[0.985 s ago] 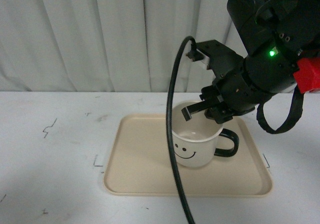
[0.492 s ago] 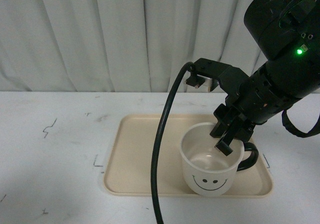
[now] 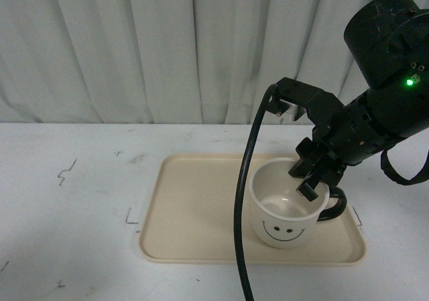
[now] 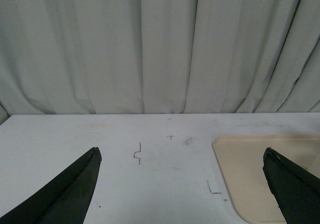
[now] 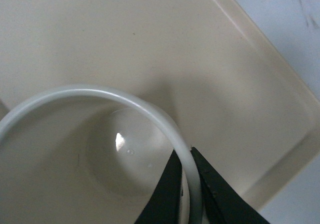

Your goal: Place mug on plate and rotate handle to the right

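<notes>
the plate [image 3: 194,214] carries the mug [image 3: 285,210], directly under the right pincer [image 3: 310,180]. that pincer is pinched almost closed on the mug's rim, one finger inside the cup, one outside. the cup's glossy bottom shows only a glint of light. the handle [image 3: 337,206] juts out just beyond the pincer, its top hidden behind the fingers. a black cable [image 3: 240,200] hangs just left of the mug. the left pincer [image 4: 180,153] is spread wide above the bench [image 4: 75,134], gripping nothing, its fingers cut off by the frame.

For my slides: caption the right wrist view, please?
Right tool pinching the white mug by its rim, over the beige tray.
</notes>
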